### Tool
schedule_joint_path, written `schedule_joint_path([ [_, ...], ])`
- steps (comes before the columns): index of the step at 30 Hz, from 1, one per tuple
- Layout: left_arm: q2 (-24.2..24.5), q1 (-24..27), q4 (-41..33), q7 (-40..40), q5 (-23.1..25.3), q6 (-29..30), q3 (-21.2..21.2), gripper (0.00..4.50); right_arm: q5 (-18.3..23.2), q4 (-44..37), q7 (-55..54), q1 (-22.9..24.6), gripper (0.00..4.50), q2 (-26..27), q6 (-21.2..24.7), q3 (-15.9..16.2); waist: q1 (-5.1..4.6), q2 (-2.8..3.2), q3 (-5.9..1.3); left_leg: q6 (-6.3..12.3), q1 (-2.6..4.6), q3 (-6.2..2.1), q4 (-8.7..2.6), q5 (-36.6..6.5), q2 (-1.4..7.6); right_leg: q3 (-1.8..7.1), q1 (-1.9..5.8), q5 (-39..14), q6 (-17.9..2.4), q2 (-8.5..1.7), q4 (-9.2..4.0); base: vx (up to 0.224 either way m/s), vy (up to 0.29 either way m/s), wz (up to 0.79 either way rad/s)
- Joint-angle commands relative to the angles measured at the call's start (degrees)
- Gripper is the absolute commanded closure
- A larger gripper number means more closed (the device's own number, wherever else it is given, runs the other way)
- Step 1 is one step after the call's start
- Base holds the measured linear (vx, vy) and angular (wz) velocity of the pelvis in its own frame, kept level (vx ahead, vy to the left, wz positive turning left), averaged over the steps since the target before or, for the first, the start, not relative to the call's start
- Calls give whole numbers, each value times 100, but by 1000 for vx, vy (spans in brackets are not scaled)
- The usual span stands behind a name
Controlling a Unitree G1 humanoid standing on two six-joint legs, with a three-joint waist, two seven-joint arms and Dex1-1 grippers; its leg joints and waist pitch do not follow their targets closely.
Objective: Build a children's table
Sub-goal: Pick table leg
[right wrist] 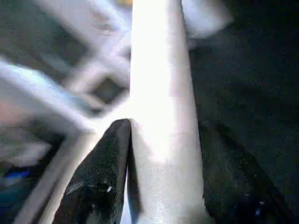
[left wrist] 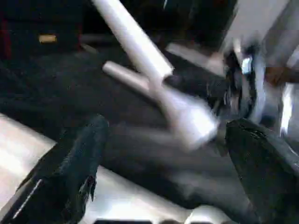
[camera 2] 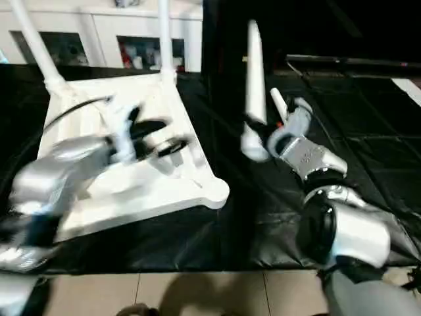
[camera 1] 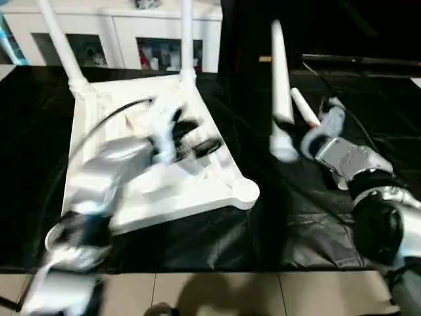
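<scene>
R wrist cam: pincer (right wrist: 161,186) seemingly clamps leg (right wrist: 161,93).

This looks like an indoor room furnished like a home or playroom and set up as a robot test area. Along the far wall stands a white cabinet (camera 1: 112,29) with glass doors, and small colourful items (camera 1: 158,56), too blurred to name, sit on its shelves. In front of it, a low worktop is draped in wrinkled black sheeting (camera 1: 217,243), pale floor tiles (camera 1: 217,293) run along the worktop's near edge, and black cables (camera 2: 335,62) trail across the sheeting near its far right corner.
</scene>
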Motion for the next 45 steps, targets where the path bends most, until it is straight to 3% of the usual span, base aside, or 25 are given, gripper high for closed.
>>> schedule_joint_path([
  [1, -246, -279, 276, 238, -369, 115, 385, 0, 469, -872, 606, 251, 262, 50, 193, 47, 59, 66, -517, 432, 97, -168, -282, -612, 332, 281, 380, -261, -1444, -529, -414, 0, 0, 0],
  [4, -697, -718, 641, 444, -998, 202, 878, 0, 965, -1803, 992, 714, 263, 189, 673, 138, 115, 21, -527, 447, 110, -175, -284, -580, 348, 268, 375, -450, -1417, -542, -428, 0, 0, 0],
  [5, -700, -721, 643, 444, -1003, 203, 881, 0, 968, -1810, 994, 717, 263, 190, 677, 139, 132, 23, -525, 429, 105, -176, -282, -560, 345, 271, 383, -488, -1395, -545, -423, 0, 0, 0],
  [7, -999, -1006, 795, 526, -1376, 247, 1087, 0, 1349, -2640, 1180, 1051, 263, 287, 1091, 328, 178, 9, -511, 404, 111, -180, -295, -572, 360, 275, 368, -720, -1321, -555, -452, 0, 0, 0],
  [10, -1144, -1151, 936, 652, -1430, 194, 1166, 0, 1531, -3111, 1327, 1225, 263, 331, 1331, 439, 214, -13, -511, 382, 100, -192, -302, -582, 359, 270, 368, -892, -1213, -570, -465, 0, 0, 0],
  [11, -1173, -1185, 965, 657, -1438, 197, 1182, 0, 1561, -3231, 1366, 1271, 263, 339, 1401, 474, 227, -6, -496, 356, 99, -192, -309, -607, 354, 274, 358, -1118, -1069, -571, -507, 0, 0, 0],
  [13, -1206, -1220, 986, 655, -1461, 218, 1203, 0, 1567, -3346, 1415, 1316, 263, 346, 1449, 537, 233, -4, -496, 308, 96, -195, -315, -599, 351, 272, 353, -1248, -965, -572, -527, 0, 0, 0],
  [14, -1282, -1298, 1000, 618, -1615, 319, 1312, 0, 1519, -3647, 1544, 1462, 263, 379, 1548, 756, 225, -50, -497, 297, 101, -190, -316, -588, 351, 273, 353, -1270, -939, -573, -527, 0, 0, 0],
  [19, -1319, -1377, 976, 610, -1678, 356, 1298, 0, 1436, -4136, 1443, 1714, 263, 440, 1598, 1104, 221, -37, -495, 279, 100, -216, -333, -539, 353, 282, 345, -1253, -868, -603, -532, 0, 0, 0],
  [20, -1322, -1379, 973, 615, -1692, 364, 1303, 29, 1433, -4154, 1432, 1724, 263, 440, 1600, 1117, 221, -34, -493, 264, 101, -216, -335, -534, 353, 282, 345, -1253, -872, -606, -532, 0, 0, 0],
  [21, -1345, -1392, 946, 671, -1755, 391, 1328, 37, 1385, -4256, 1378, 1778, 263, 443, 1575, 1222, 213, -28, -491, 238, 110, -220, -343, -561, 358, 279, 339, -1272, -868, -605, -542, 0, 0, 0],
  [24, -1384, -1400, 837, 1060, -1582, 398, 1244, 57, 613, -4495, 781, 1867, 263, 535, 943, 1701, 191, -24, -488, 115, 105, -234, -358, -581, 368, 285, 332, -1254, -796, -607, -525, 0, 0, 0],
  [26, -1406, -1397, 814, 1145, -1547, 394, 1235, 80, 418, -4560, 645, 1880, 263, 551, 807, 1821, 176, -30, -485, 94, 106, -230, -356, -609, 360, 288, 328, -1262, -766, -604, -531, 0, 0, 0],
  [27, -1467, -1409, 810, 1460, -1366, 262, 1218, 80, -41, -4701, 263, 1910, 263, 635, 431, 2074, 173, -30, -477, 100, 107, -226, -362, -647, 350, 292, 334, -1326, -749, -611, -547, 0, 0, 0],
  [30, -1527, -1422, 835, 1708, -1285, 174, 1253, 104, -275, -4797, 51, 1934, 263, 675, 265, 2240, 157, -22, -482, 57, 112, -236, -370, -625, 359, 294, 334, -1234, -685, -600, -538, 0, 0, 0],
  [31, -1591, -1444, 912, 2033, -1151, 23, 1294, 117, -567, -4926, -133, 1974, 263, 714, 37, 2481, 161, -11, -485, 83, 108, -237, -367, -603, 361, 298, 338, -1135, -704, -595, -527, 0, 0, 0],
  [37, -1784, -1509, 1207, 3139, -838, -672, 1604, 159, -1242, -5272, -746, 2098, 264, 890, -443, 3039, 136, -19, -489, 145, 100, -242, -368, -609, 356, 296, 352, -851, -760, -587, -520, 0, 0, 0],
  [44, -1868, -1467, 1150, 3448, -840, -724, 1712, 204, -1528, -5264, -1017, 2120, 264, 998, -764, 3165, 132, -17, -495, 227, 104, -238, -367, -560, 362, 296, 349, -716, -809, -590, -498, 0, 0, 0],
  [45, -1888, -1447, 1121, 3463, -844, -712, 1706, 234, -1554, -5260, -1040, 2129, 264, 1007, -800, 3189, 130, -31, -495, 245, 106, -238, -369, -543, 369, 294, 348, -683, -827, -591, -497, 0, 0, 0],
])
